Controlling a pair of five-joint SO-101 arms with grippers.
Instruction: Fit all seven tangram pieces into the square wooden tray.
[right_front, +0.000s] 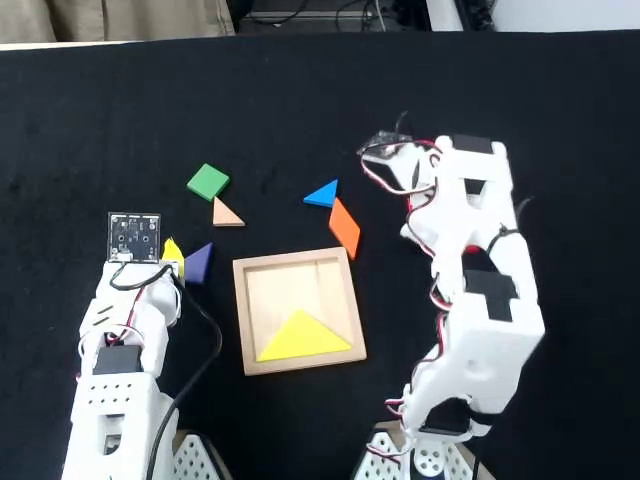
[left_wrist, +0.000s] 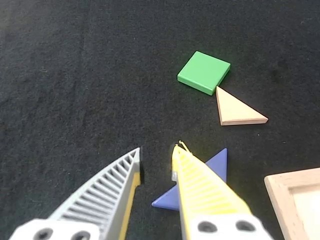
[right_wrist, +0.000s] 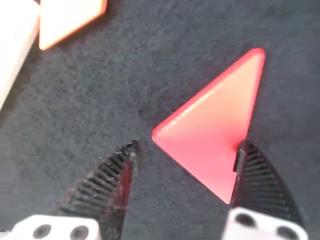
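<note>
Looks like the pickup of the red triangle (right_wrist: 210, 140): it lies between my right gripper's (right_wrist: 187, 145) spread jaws, unclamped. Next I'd close squarely, lift, and carry it to the tray (right_front: 243, 320). My left gripper (left_wrist: 157, 149), released too, hangs over a purple triangle (left_wrist: 217, 162).

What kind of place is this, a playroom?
Probably a robot lab bench: a left arm and right arm stand at a black-covered table, cables lie behind it, and a wooden tray sits between them.
</note>
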